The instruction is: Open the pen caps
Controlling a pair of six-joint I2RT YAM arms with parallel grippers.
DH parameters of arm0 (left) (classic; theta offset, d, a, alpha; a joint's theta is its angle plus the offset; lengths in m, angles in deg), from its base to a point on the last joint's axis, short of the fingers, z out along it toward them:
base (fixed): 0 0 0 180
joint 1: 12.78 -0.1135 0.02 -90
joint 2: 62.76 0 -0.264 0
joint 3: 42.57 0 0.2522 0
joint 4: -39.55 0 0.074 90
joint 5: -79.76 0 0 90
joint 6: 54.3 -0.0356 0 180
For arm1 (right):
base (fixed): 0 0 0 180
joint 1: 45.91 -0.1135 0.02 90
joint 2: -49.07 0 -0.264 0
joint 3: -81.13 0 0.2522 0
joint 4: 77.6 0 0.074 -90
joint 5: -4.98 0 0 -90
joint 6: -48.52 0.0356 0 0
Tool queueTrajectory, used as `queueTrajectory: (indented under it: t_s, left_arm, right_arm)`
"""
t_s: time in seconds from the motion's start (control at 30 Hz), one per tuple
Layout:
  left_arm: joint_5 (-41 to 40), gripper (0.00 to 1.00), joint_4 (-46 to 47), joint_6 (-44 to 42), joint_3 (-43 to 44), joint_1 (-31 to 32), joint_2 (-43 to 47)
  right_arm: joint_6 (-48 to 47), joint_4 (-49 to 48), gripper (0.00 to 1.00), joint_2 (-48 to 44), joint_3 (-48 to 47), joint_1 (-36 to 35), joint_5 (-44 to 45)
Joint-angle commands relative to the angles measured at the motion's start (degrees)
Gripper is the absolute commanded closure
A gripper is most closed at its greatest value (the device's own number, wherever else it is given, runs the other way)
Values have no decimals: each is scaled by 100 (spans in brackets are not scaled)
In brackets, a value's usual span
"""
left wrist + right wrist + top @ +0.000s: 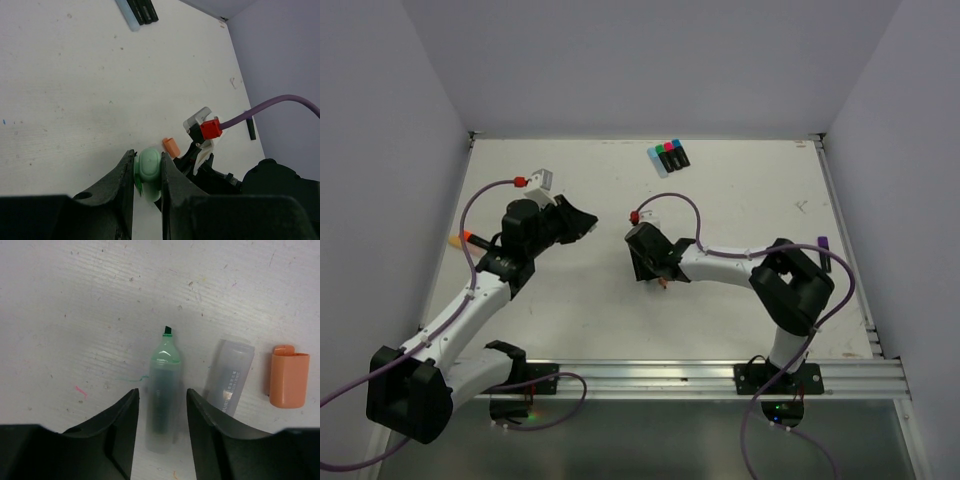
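Left end effector [147, 161] pinches the freed green cap [149, 172], the right end effector [162, 395] stands spread astride its bare pen [163, 365], an orange cap [288, 376] lies off just beside, and capped pens [670, 156] far ahead are left.

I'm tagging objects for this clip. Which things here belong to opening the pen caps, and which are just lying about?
Job: small green plastic cap in the left gripper; blocky orange plastic cap; uncapped green-tipped translucent highlighter; row of capped stubby pens at the back; pale translucent pen body, lying loose.
Lying about: stray ink marks on the white table.
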Motion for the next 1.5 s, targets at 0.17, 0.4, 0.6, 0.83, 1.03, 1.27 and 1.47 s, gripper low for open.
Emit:
queueTrajectory:
  t_s: [0.17, 0.4, 0.6, 0.83, 1.03, 1.27, 1.47]
  left_arm:
    - [133, 100, 88, -184, -134, 18, 44]
    - [141, 100, 62, -201, -143, 18, 114]
    - [203, 100, 61, -184, -143, 18, 150]
    - [273, 100, 9, -175, -64, 18, 229]
    - [282, 100, -35, -184, -46, 18, 264]
    - [308, 100, -53, -184, -55, 18, 273]
    - [308, 100, -79, -201, -55, 18, 299]
  right_arm:
    - [-125, 104, 37, -388, -231, 48, 381]
    - [-117, 377, 37, -924, -48, 189, 522]
    - [-99, 211, 44, -1012, 330, 391, 338]
    - [-64, -80, 50, -872, 559, 549, 92]
    - [-29, -387, 54, -679, 700, 567, -216]
    - [59, -677, 54, -432, 841, 593, -480]
    - [121, -976, 58, -362, 885, 593, -805]
